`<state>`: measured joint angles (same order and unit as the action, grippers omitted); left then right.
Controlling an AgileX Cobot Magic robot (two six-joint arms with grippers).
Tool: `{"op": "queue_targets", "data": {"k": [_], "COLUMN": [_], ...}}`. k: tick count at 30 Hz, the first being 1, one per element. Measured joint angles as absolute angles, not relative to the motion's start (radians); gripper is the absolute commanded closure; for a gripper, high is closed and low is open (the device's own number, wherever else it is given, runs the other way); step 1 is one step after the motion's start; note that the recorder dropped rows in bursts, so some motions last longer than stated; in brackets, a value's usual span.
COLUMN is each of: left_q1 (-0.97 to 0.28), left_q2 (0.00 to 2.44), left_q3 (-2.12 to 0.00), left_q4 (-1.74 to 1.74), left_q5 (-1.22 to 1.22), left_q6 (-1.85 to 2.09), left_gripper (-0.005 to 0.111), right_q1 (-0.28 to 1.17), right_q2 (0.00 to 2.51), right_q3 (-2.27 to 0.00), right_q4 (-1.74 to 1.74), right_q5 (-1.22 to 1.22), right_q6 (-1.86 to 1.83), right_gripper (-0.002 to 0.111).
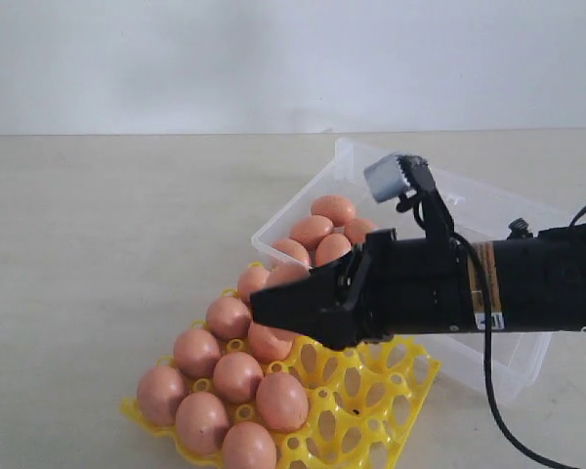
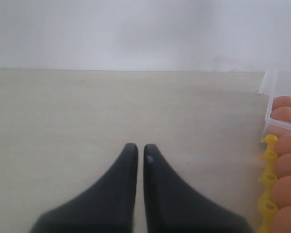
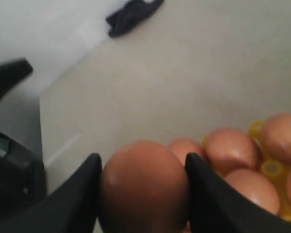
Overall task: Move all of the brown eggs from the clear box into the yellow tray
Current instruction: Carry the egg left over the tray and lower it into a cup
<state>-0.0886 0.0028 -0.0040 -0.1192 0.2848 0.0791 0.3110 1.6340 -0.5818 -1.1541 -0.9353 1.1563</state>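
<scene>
Evidently the clear box [image 1: 513,366] lay open just behind the yellow tray [image 1: 371,410], so each carry was short. The right gripper [image 1: 273,305] hung over the tray's back row, while the left gripper [image 2: 137,148] sat aside over the bare table [image 2: 77,107], jaws together and empty. The right jaws stood half apart, pressed on one brown egg [image 3: 143,187], perhaps above a free cup; the arm hid it. Other brown eggs [image 1: 332,208] lay in the box, about nine in tray cups.
</scene>
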Motion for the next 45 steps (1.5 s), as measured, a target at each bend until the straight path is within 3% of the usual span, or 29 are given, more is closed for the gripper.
{"op": "queue_targets", "data": {"k": [43, 45], "left_q1": [-0.089, -0.089], "left_q2": [0.003, 0.003], "left_q3": [-0.004, -0.004], "left_q4": [-0.119, -0.119], "left_q5": [0.285, 0.285], "left_q6": [0.079, 0.079], "left_gripper": [0.103, 0.103], "right_q1": [0.311, 0.311], "right_q2": [1.781, 1.781], "right_q3": [-0.579, -0.579], "right_q4": [-1.063, -1.063], "right_q5": [-0.738, -0.738], "right_q6": [1.074, 1.074], "right_gripper": [0.108, 0.103]}}
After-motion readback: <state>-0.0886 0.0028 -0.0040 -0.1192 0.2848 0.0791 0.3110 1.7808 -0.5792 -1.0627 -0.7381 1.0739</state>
